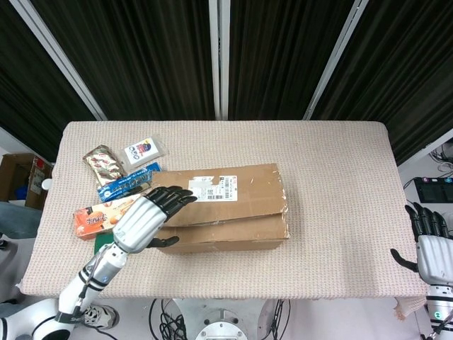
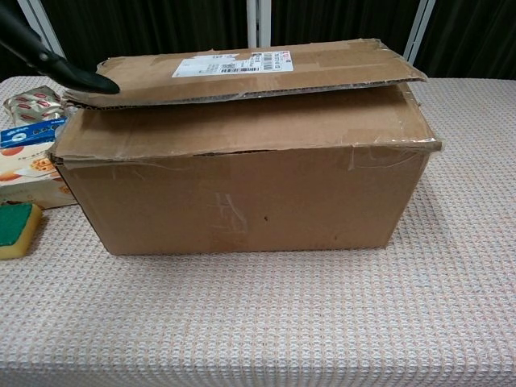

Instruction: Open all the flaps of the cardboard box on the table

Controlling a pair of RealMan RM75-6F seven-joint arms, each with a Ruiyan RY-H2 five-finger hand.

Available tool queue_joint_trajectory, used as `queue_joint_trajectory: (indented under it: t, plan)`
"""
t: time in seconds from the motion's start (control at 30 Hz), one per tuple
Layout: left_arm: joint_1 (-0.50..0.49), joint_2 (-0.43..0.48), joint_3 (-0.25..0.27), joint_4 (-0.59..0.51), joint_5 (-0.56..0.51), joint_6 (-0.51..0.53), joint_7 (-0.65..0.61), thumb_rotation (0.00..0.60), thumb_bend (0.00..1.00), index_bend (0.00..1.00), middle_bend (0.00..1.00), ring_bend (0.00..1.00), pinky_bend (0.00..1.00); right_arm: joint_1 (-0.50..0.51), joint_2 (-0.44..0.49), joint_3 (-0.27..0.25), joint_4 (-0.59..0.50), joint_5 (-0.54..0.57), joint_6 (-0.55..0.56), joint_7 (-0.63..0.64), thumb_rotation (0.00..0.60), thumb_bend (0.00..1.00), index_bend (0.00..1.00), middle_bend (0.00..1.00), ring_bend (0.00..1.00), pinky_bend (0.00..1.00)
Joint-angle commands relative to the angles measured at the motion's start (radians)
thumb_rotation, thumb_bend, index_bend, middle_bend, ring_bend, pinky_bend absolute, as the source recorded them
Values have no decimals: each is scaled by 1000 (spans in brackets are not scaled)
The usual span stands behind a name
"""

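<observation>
Head view shows the room's far edge as black curtains (image 1: 141, 57) hung in panels, split by pale metal posts (image 1: 219, 57), and below them my table (image 1: 340, 170) under a beige woven cloth. Off its left edge a small brown carton (image 1: 14, 177) sits on the floor.

On the table's left part lie the snack packets: a dark wrapper (image 1: 102, 164), a white pouch (image 1: 144, 152), a blue packet (image 1: 127, 183) and an orange-and-white biscuit pack (image 1: 99, 216), with a bit of green sponge (image 1: 101, 248) showing beside my arm.

My left hand (image 1: 145, 219) hangs over the left end of the cardboard box (image 1: 233, 205), its fingers (image 1: 173, 198) spread apart and holding nothing, the tips over the upper flap near the label (image 1: 209, 188). In the chest view one dark fingertip (image 2: 85, 81) lies just at the left corner of that flap (image 2: 242, 72); whether it presses the cardboard I cannot tell.

The box stands near the middle of the table, slightly left of centre. Both long flaps are down, the rear one overlapping the front one (image 2: 242, 121) and lifted a little along its edge. Clear tape shows on the front wall.

Right of the box the cloth runs bare to the table edge. Beyond that edge my right hand (image 1: 428, 244) hangs well apart from the box, fingers apart, holding nothing. Cables lie on the floor in the far right corner.
</observation>
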Motion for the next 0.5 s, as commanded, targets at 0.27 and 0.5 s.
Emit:
queue_joint_trajectory:
  t: [0.27,0.5]
  plan:
    - [-65,-121,-11,80,-75,-43,92,600,0,176,188,170,282,-6,2,1,15,6,1,22,600,98,0,0,0,0]
    - [-93,-170,-15,132,-108,-49,150,600,0,175,188,170,282,-10,4,0,15,3,6,29,600,100,0,0,0,0]
